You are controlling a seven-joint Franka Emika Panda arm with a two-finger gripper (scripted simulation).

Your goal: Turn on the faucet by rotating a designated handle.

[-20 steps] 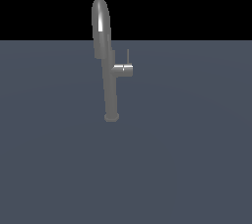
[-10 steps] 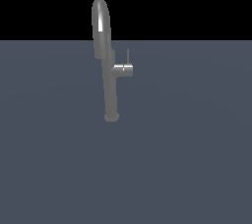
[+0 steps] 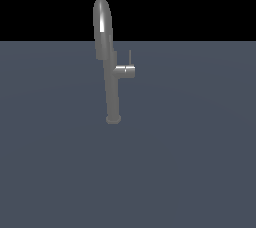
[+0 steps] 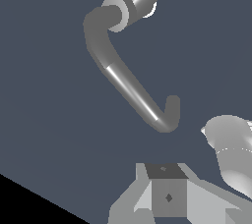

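Faucet [image 3: 107,62] rises from the grey floor [image 3: 190,162] in the exterior view, its handle [image 3: 130,57] upright on the side stub. Wrist view: gripper [image 4: 167,193] hovers above the faucet's arch; whether it is spread I cannot tell.

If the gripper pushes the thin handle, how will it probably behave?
The handle is a thin upright rod on a side stub, so it probably pivots rather than bends. Its smooth metallic look suggests fingers may slip. The faucet seems fixed at its base, unlikely to tip.
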